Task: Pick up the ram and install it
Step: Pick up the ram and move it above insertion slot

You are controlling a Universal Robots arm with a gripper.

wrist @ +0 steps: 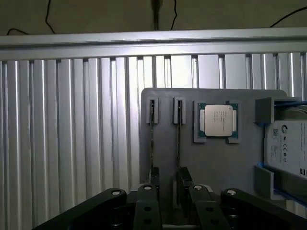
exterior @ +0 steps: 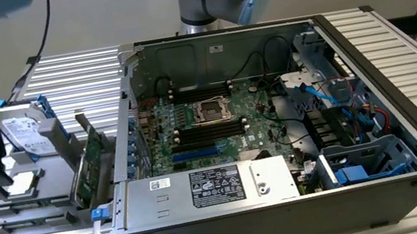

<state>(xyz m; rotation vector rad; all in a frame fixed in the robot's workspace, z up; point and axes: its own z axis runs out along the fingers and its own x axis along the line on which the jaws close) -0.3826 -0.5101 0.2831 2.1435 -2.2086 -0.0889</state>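
**Approach to the ram, wrist and exterior views.** The black, jointed metal fingers (wrist: 170, 186) stand parted and hold nothing. The ram (wrist: 179, 139), a long, thin, dark circuit-board stick seen edge-on, stands on its long edge in a slotted clip of a flat, matte-grey holder plate (wrist: 216, 165). It lies directly ahead of the fingers, with its long axis running straight away from them and its near end close to the gap between them. Its flat faces are turned toward the two fingers. A second stick of the same form (wrist: 152, 139) stands parallel just beside it, and which of the two the gap is centred on cannot be told. Off to one side of the sticks, a square processor with a pale metal lid (wrist: 218, 120) rests in a shallow recess. Past it, a white-labelled hard drive (wrist: 287, 146) sits in a blue-edged cradle. The plate lies on a ribbed aluminium worktop (wrist: 72, 129). In the exterior view, the open dark-grey steel computer case (exterior: 293, 229) lies well apart from the fingers, with long black plastic memory slots (exterior: 209, 131) on its green motherboard.
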